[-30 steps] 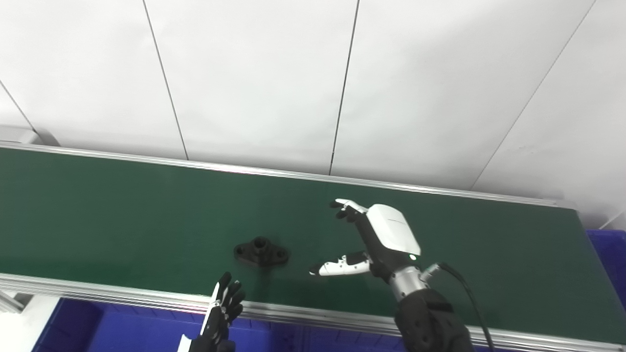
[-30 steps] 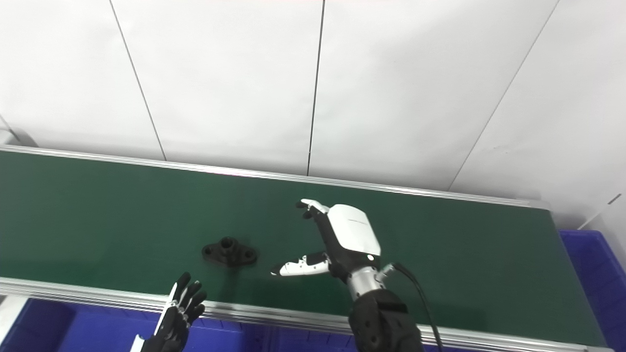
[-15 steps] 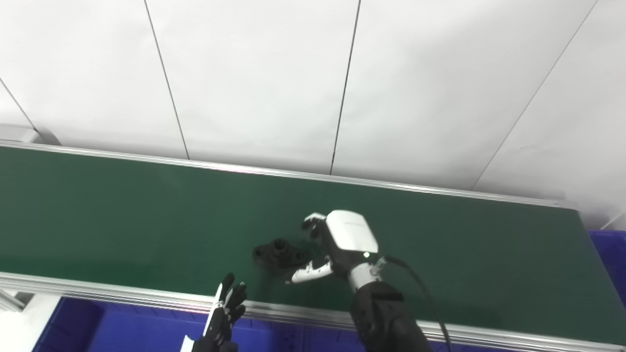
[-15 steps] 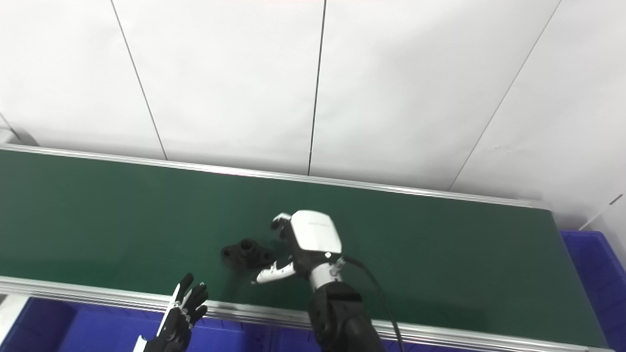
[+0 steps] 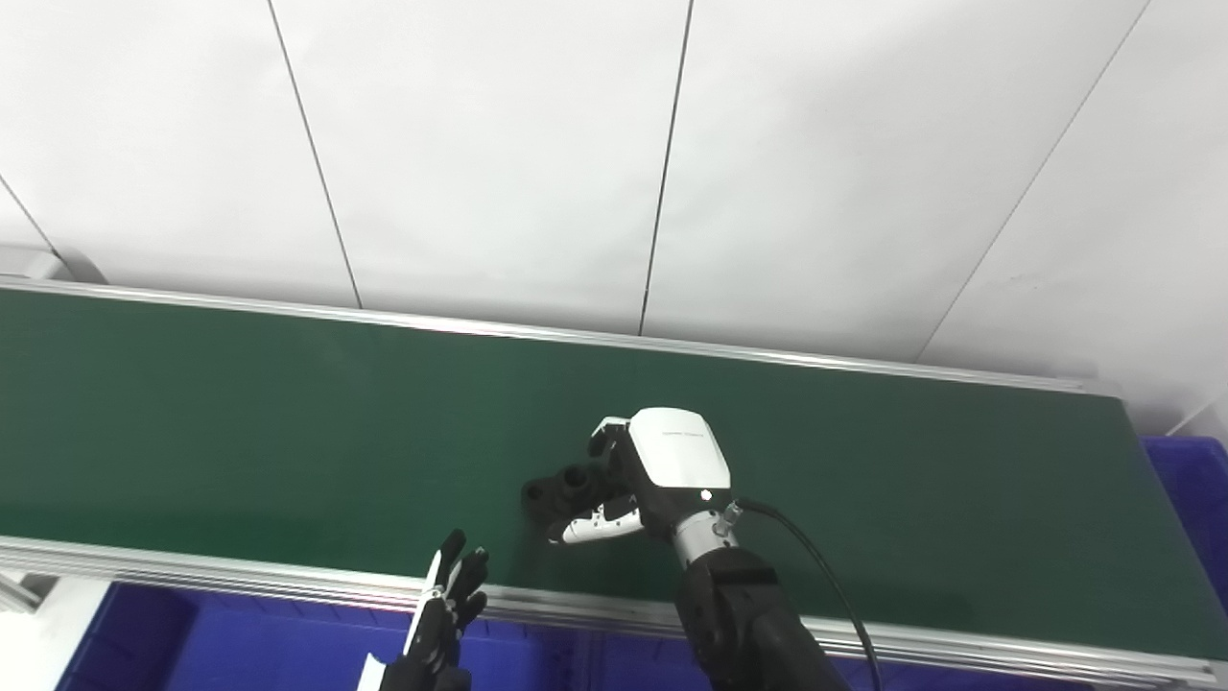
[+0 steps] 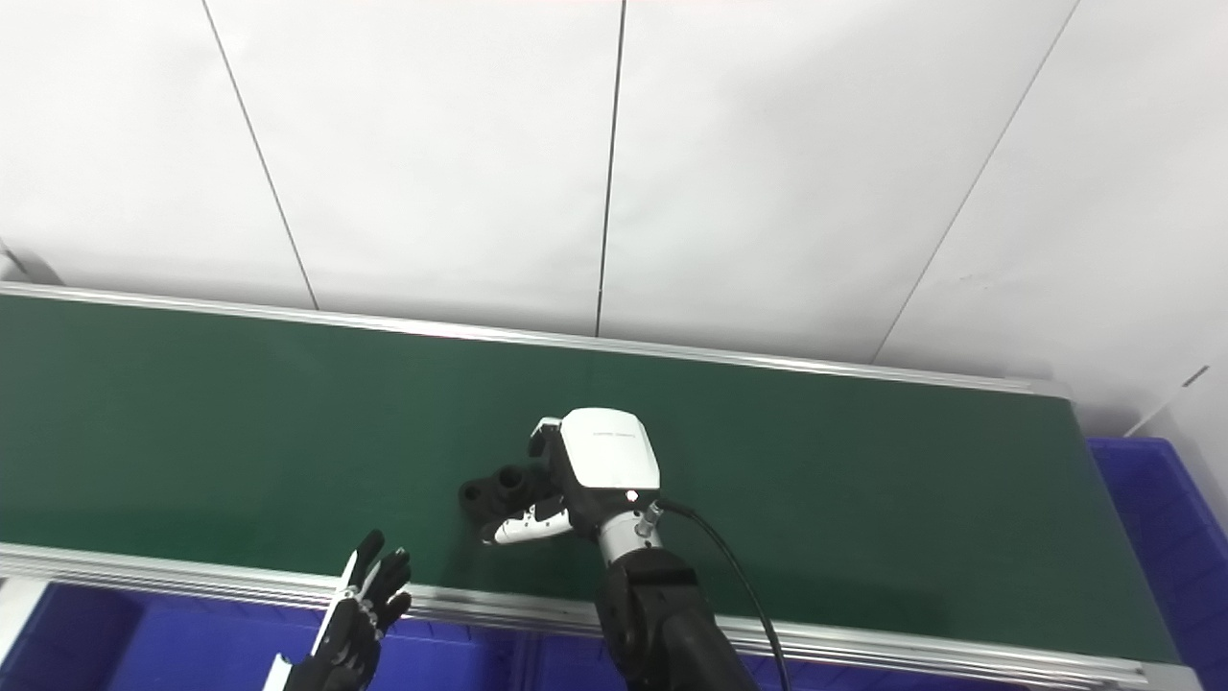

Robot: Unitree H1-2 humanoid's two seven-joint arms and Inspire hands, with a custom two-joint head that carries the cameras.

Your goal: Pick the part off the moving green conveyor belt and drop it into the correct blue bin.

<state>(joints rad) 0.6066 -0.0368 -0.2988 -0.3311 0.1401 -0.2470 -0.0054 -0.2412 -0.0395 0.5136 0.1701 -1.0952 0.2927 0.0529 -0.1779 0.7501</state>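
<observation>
My right hand [image 5: 662, 470] closes around the black part [image 5: 566, 485] near the green conveyor belt's [image 5: 240, 432] front edge, my left hand [image 6: 360, 614] hangs open-fingered over the blue bin [image 5: 221, 648] below, contents unseen, hand lettering unreadable.

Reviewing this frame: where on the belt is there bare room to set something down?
The green conveyor belt is bare left of the black part and right of the right robot hand. The only crowded spot is mid-belt, where that hand closes around the part.
</observation>
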